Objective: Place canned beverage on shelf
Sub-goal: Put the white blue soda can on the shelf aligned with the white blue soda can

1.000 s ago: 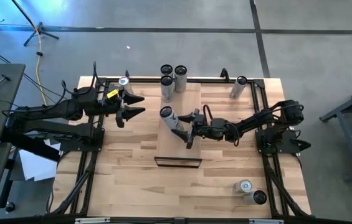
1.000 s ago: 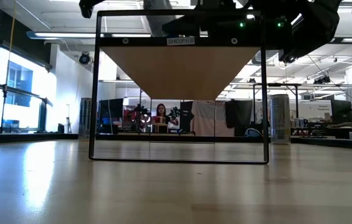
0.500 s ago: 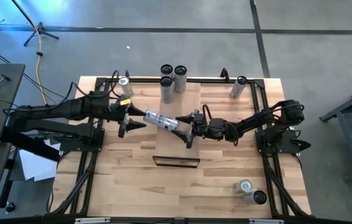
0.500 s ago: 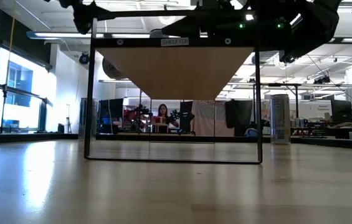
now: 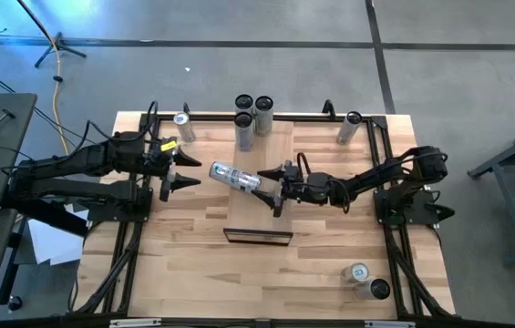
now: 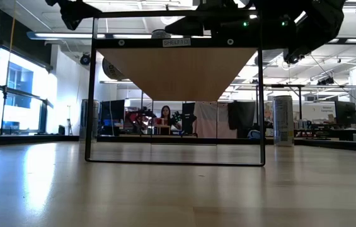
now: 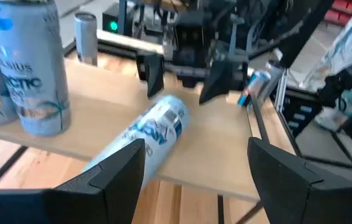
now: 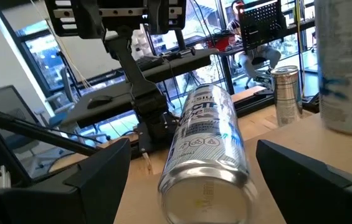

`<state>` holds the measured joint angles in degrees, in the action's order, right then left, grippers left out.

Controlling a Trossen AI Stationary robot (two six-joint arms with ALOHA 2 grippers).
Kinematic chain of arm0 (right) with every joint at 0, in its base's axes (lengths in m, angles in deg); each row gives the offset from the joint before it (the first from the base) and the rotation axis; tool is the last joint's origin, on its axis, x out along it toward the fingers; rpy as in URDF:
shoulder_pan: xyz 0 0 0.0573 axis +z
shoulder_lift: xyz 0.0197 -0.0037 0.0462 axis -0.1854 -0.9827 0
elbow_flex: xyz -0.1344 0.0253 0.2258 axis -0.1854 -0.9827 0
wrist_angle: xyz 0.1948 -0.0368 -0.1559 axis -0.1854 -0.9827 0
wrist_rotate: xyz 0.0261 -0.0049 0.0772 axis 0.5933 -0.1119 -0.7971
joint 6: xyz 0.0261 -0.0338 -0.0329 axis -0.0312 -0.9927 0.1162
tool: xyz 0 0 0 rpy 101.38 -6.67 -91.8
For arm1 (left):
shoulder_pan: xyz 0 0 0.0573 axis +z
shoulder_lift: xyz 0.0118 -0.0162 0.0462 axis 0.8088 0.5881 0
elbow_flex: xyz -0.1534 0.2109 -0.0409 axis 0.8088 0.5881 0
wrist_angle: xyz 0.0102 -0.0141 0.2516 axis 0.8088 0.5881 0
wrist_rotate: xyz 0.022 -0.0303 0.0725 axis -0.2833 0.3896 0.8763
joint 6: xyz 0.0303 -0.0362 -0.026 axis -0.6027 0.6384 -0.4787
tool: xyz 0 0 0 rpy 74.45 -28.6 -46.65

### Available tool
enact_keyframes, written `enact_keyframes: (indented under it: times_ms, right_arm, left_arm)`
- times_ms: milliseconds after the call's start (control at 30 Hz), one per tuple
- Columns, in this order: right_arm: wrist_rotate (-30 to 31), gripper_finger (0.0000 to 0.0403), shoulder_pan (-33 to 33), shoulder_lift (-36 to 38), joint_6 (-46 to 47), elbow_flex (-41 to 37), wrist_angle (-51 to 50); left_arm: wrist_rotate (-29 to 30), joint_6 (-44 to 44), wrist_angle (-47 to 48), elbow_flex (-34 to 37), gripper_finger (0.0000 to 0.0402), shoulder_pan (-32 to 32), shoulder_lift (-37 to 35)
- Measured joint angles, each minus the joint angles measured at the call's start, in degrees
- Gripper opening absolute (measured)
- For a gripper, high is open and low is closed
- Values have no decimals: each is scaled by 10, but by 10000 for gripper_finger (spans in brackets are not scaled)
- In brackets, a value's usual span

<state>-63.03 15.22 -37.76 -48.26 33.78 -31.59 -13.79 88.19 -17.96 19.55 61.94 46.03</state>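
The right gripper (image 5: 273,189) has its fingers spread, released, just beside the fallen can (image 5: 235,177), which lies on its side on the shelf (image 5: 275,146). The left gripper (image 5: 177,169), also open, waits near the shelf's other side, holding nothing.

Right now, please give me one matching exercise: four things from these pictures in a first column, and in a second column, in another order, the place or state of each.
Column one:
1. fallen can
2. three cans
3. left gripper
4. right gripper

Column two:
A. open, at the bottom end of the can on its side
B. standing upright at the far end of the shelf
C. lying on its side on the shelf
D. open, empty, beside the shelf

Pairs: 1-C, 2-B, 3-D, 4-A
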Motion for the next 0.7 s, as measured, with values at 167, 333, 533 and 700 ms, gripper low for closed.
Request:
enact_keyframes:
  times_ms: [167, 333, 533, 700]
  right_arm:
    - [0, 333, 0, 61, -18, 0, -97]
    - [-7, 333, 0, 153, 9, 0, -238]
    - [-91, 333, -19, 245, 128, 58, -412]
    - [-139, 333, -39, 225, 96, 186, -578]
  left_arm:
    - [-9, -14, -33, 30, 252, 0, -6]
    - [-9, 34, -130, 129, 252, 0, -60]
    - [9, 69, -228, 198, 252, 1, -122]
    - [68, 30, -222, 200, 252, 19, -119]
